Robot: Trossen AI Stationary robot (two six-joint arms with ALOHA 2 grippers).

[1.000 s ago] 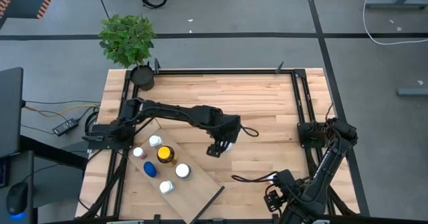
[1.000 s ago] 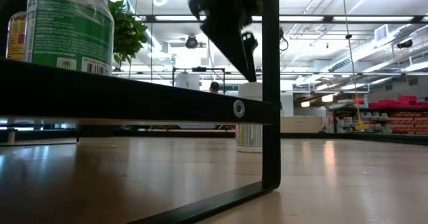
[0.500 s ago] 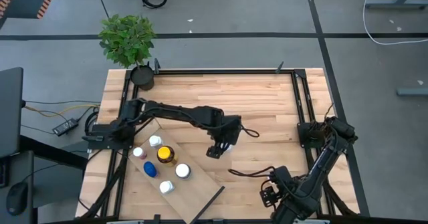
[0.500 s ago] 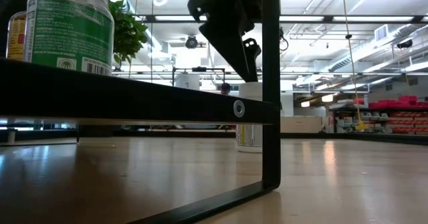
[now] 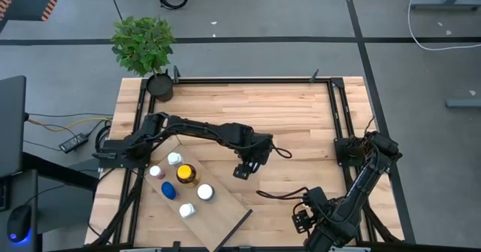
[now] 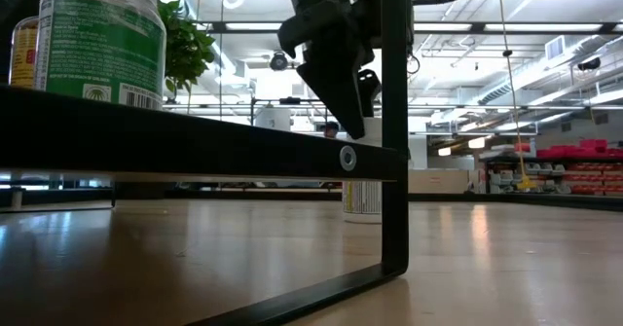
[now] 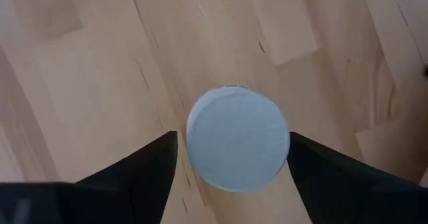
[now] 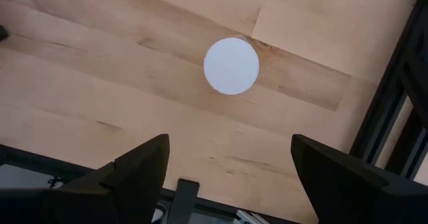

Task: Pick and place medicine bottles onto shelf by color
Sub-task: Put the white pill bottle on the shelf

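- The worktop (image 5: 293,116) is a slatted pale wooden table with a black frame around it, standing on a grey floor; the low view looks across it into a large hall with ceiling lights.
- Nearest, by the near right corner, the right gripper (image 5: 304,220) hangs low over the wood, its fingers (image 8: 137,174) spread wide and holding nothing.
- Its wrist camera looks down on one white-capped bottle (image 8: 231,65) standing alone on the table beyond the fingertips.
- Toward the near left corner lies the shelf (image 5: 218,214), a pale board set at a slant across the table.
- On the shelf stand several medicine bottles: a white-capped one (image 5: 187,211) nearest, another white cap (image 5: 205,192) beside it, a blue-capped one (image 5: 168,190), the larger amber one with a yellow cap (image 5: 186,174), a pinkish one (image 5: 155,172) and a white cap (image 5: 174,159) at the far end.
- In the low view the green-labelled bottle (image 6: 102,39) stands on the shelf's dark edge (image 6: 195,141).
- Around mid-table the left gripper (image 5: 244,167) reaches out from the left edge, fingers (image 7: 144,177) open and straddling a white cap (image 7: 237,147), a gap visible on one side only.
- That bottle (image 6: 362,175) stands upright on the tabletop.
- At the far left corner sits a black pot (image 5: 159,86) with a green plant (image 5: 143,43).
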